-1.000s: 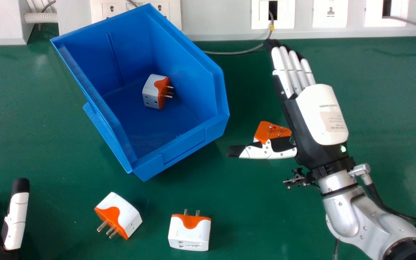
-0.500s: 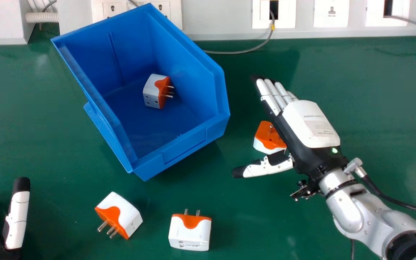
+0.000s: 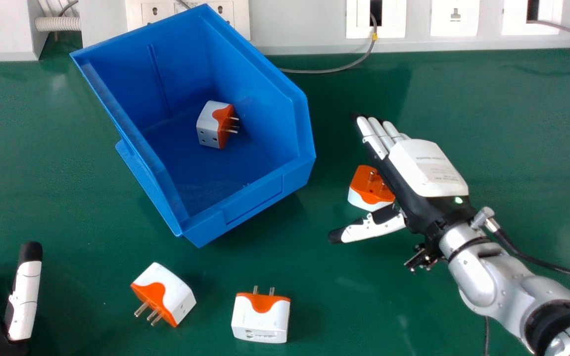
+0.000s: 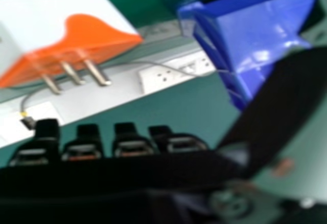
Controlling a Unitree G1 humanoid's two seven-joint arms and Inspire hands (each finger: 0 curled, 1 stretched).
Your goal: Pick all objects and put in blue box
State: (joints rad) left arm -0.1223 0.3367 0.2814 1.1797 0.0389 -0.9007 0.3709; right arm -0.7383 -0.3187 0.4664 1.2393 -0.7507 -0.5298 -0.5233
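Boxed: we count one plug adapter (image 3: pixel 215 124) inside the blue box (image 3: pixel 253 205)
Still out, clocked from the box: the 4 o'clock adapter (image 3: pixel 370 190), 5 o'clock adapter (image 3: pixel 260 319) and 6 o'clock adapter (image 3: pixel 166 295), all on the bench (image 3: pixel 67 198)
Right robot hand (image 3: pixel 426 170): open, empty, beside the 4 o'clock adapter
Left robot hand (image 3: pixel 25 301): straight-fingered, empty
Progress: a quarter, we judge

We look over a faintly shiny green table (image 3: pixel 512 123) to a pale panel (image 3: pixel 295 29) along its far edge, set with white sockets (image 3: pixel 455 17). We see a grey cable (image 3: pixel 334 70) curving onto the table and, at far left, a ribbed hose (image 3: pixel 57 23).
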